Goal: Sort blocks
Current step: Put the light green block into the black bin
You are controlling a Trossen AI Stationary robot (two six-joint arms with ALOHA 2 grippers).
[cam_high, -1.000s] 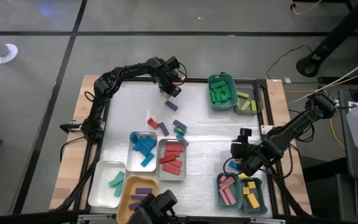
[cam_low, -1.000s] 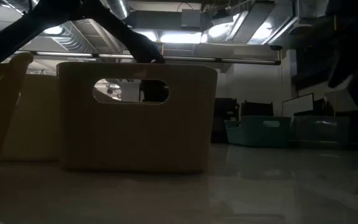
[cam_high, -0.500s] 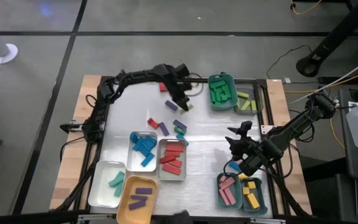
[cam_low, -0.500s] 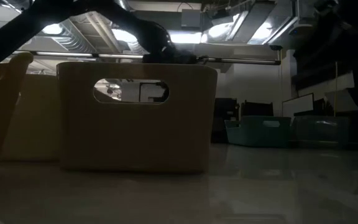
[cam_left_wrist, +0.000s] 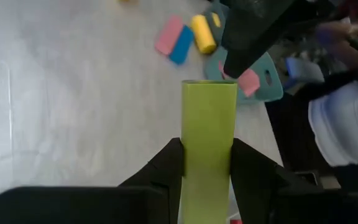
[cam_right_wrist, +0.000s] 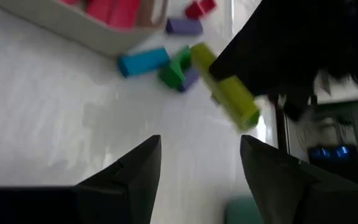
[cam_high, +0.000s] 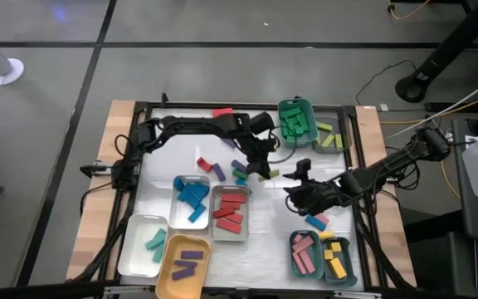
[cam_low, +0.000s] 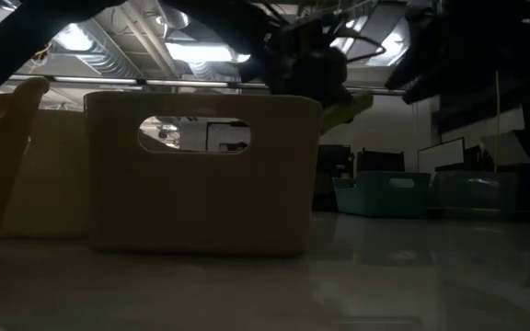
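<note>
- The left gripper [cam_high: 264, 166] is clamped on a lime block [cam_left_wrist: 208, 146]. In the left wrist view the block stands out lengthwise between the two fingers [cam_left_wrist: 166, 168].
- A second ago this gripper was far back on the table, near the green tray [cam_high: 295, 121]. Now it reaches out over the middle, just beside the small loose heap of blocks [cam_high: 237, 172].
- So the lime block has been picked up and is being carried. By my reading it is meant for the tray of lime blocks [cam_high: 329, 138], right next to the green tray.
- The right gripper [cam_high: 295, 193] has its jaws spread wide and holds nothing. The right wrist view shows the lime block [cam_right_wrist: 229, 96] ahead of it.
- It has moved from near the pink tray [cam_high: 304, 253] towards the centre, close to the left gripper, so the two arms could get in each other's way.
- Loose blocks are left on the table: the heap, a red one [cam_high: 203, 164] and a purple one [cam_high: 219, 172] beside it, and pink and blue ones [cam_high: 315, 220] just above the pink tray.
</note>
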